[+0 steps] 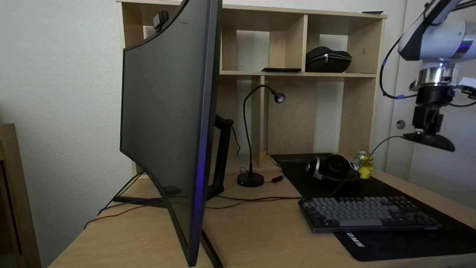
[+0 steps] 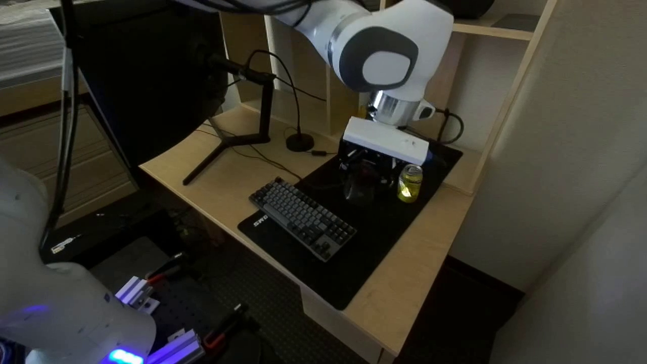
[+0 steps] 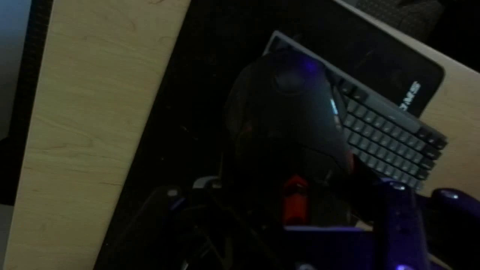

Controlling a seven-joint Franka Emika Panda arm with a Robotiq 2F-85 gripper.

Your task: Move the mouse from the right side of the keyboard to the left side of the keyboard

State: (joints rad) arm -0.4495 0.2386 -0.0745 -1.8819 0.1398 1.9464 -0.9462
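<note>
Wrist view: mouse (image 3: 288,108) grasped, keyboard (image 3: 386,135) partly hidden behind it at right.
The gripper (image 1: 427,128) has its jaws clenched on the mouse, which is held in the air, clear of the mat (image 1: 409,247); its cable (image 1: 386,139) extends left and downward in an exterior view. In both exterior views, the keyboard lies on the mat, its left end projecting over the wooden desk (image 1: 260,230). A yellow can (image 1: 366,169) stands on the far part of the mat, just beside headphones (image 1: 336,167).

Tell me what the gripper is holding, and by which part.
The mouse, apparently by its sides at the front, beside the scroll wheel, near the cord.
</note>
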